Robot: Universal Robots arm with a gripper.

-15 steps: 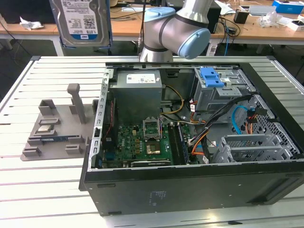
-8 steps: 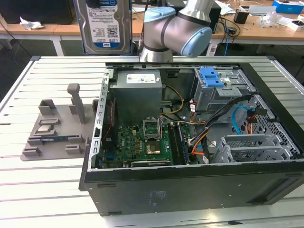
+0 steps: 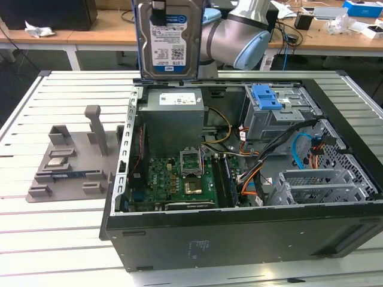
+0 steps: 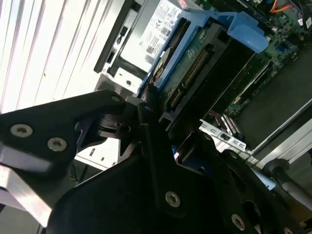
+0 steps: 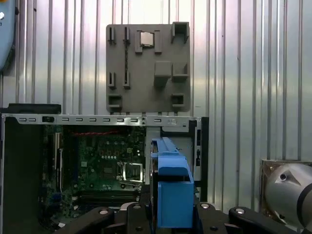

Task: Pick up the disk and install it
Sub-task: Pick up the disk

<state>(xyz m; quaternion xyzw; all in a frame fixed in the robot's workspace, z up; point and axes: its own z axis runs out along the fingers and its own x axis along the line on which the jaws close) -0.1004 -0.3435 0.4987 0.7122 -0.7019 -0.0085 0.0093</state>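
- Exterior view: the disk hangs upright in the air over the far rim of the open case. Loose cables crossing beside the bay could snag it.
- Second wrist view: the gripper is clamped on the disk's blue bracket. So narrow a hold may let the disk tilt or slip.
- First wrist view: the bracket stands before the open case. A fall would likely strike the power supply or the case's rim.

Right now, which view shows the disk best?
The exterior view: the disk faces the camera, label showing, upright above the open computer case. The second wrist view shows its connector side and blue bracket; the first wrist view shows the bracket end-on.
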